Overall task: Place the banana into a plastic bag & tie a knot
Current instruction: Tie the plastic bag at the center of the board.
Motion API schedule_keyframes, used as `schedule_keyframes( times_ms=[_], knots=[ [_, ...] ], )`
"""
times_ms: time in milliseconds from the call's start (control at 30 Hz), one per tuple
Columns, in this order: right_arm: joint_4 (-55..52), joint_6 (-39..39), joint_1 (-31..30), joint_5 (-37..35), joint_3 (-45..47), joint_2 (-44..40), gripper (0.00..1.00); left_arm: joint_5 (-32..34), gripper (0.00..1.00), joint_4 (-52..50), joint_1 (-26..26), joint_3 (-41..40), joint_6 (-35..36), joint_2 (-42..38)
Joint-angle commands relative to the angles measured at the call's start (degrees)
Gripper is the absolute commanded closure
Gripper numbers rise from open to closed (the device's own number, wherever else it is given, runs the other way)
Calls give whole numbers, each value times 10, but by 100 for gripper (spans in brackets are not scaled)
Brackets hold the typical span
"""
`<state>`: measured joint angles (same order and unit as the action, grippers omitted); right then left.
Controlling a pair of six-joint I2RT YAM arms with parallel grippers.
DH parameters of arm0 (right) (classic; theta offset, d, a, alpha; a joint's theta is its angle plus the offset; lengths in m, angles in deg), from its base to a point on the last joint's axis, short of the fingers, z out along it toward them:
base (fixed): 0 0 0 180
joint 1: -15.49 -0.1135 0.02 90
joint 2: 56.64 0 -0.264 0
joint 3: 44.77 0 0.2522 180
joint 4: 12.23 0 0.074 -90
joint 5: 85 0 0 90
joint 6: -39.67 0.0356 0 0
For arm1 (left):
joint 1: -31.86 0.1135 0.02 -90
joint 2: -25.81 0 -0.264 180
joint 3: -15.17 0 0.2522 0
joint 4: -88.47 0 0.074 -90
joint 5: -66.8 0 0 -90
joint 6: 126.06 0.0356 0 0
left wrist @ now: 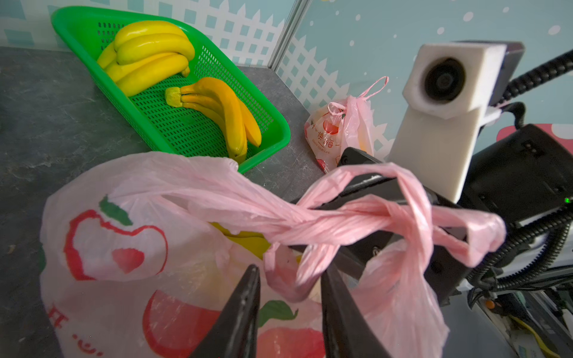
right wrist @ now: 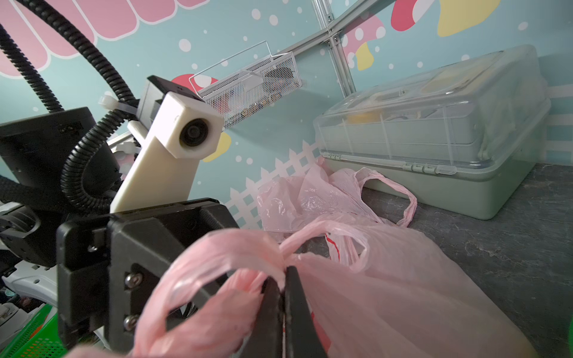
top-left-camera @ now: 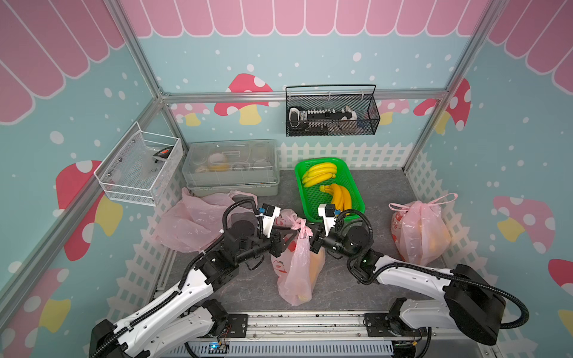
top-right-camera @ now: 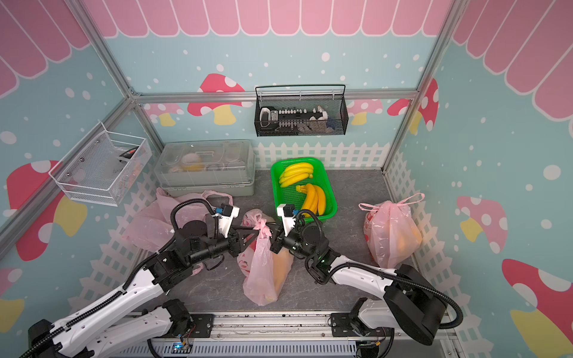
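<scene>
The pink plastic bag printed with red apples (top-left-camera: 294,272) stands in the middle of the grey stone-look bench (top-left-camera: 341,294), a yellow banana (left wrist: 248,243) inside. Only in the left wrist view do we see bare peel at its mouth. There the left pincer (left wrist: 291,269) stands open astride a twisted handle, while the right wrist view shows the right pincer (right wrist: 283,276) clamped on the handles. Behind sits a green mesh basket (top-left-camera: 310,201) of banana bunches (top-left-camera: 319,173), with a tied pink bag (top-left-camera: 418,232) by the right edge and crumpled pink bags (top-left-camera: 189,223) at the left. Teal mushroom-print walls (top-left-camera: 310,62) enclose it all.
</scene>
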<state>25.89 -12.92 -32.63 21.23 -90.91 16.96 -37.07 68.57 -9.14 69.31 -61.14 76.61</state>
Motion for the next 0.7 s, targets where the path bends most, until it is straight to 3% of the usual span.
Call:
schedule_keyframes(
  times_ms=[0, 333, 467, 667],
  knots=[
    [18, 7, -6, 9, -15, 0, 100, -9, 73, 21, 2, 5, 6, 4],
    [12, 5, -7, 8, -14, -3, 100, -5, 97, 17, 2, 8, 8, 10],
    [1, 0, -7, 3, -10, -13, 100, 2, 100, 11, -1, 11, 12, 9],
    [-63, -28, -7, -31, 3, -61, 82, 19, 100, -9, -13, 20, 26, 10]
  ],
)
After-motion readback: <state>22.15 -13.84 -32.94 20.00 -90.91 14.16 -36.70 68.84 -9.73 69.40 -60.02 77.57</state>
